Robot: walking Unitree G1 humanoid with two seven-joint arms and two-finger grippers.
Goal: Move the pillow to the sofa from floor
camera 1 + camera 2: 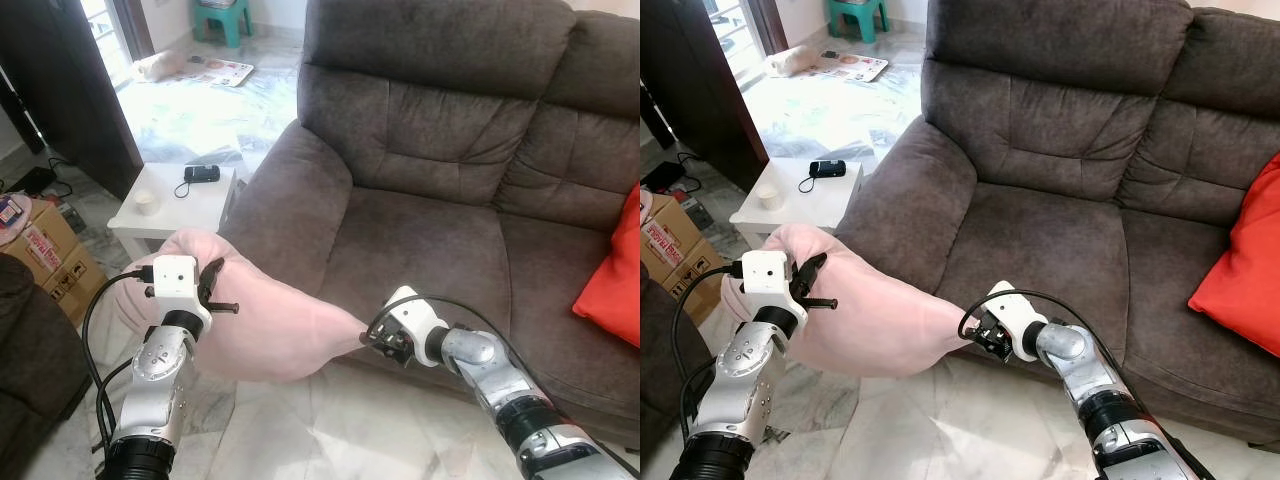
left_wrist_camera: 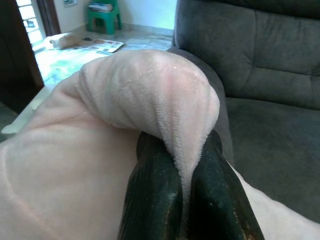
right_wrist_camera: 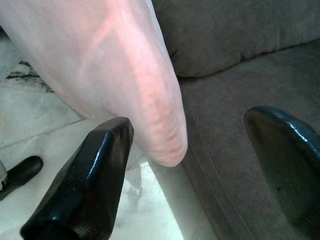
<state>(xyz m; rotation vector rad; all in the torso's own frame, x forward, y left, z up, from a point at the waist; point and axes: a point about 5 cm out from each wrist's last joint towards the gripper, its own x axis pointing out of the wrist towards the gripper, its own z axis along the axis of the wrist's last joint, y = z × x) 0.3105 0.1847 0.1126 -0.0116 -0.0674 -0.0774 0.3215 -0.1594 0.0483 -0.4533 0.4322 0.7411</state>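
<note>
Now left pincer pinches pillow edge.

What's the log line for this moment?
soft pink pillow: off floor | left gripper: pinching corner | right gripper: open at other end | dark grey fabric sofa: ahead

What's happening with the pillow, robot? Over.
Left gripper shut on pink pillow, off the floor. Right gripper open at its corner. Sofa seat ahead, red cushion at far end.

Two black fingers of the right gripper are spread wide apart. Between them a corner of the pink pillow is seen, beside the sofa seat edge, above the pale floor.
</note>
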